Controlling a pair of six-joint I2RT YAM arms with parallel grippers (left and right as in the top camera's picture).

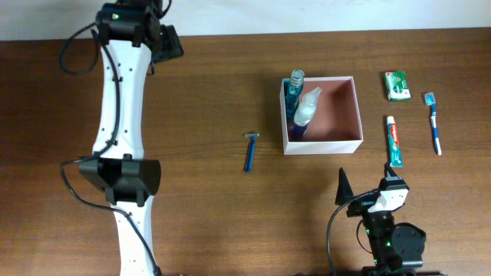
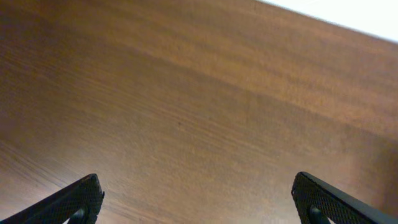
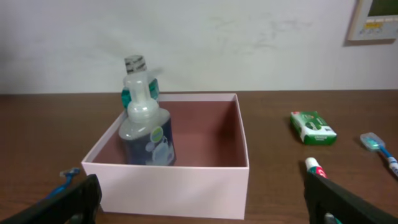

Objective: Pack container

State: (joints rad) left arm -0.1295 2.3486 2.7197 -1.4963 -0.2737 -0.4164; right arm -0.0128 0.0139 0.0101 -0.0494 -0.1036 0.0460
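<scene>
The square, shallow white-walled box with a pinkish-brown inside [image 1: 337, 107] sits right of centre in the overhead view. Its opening faces up and its sides run nearly parallel to the table edges; being square, it has no long axis. Against its left wall stand a teal bottle with a grey cap [image 1: 295, 80] and a clear pump bottle of blue liquid [image 1: 305, 112].

The left gripper [image 1: 167, 43], in the upper left, has its fingers spread wide over bare wood [image 2: 205, 99], holding nothing. The right gripper [image 3: 200, 185], at the lower right overhead, is equally spread and empty, facing the box's near wall without touching it.
</scene>
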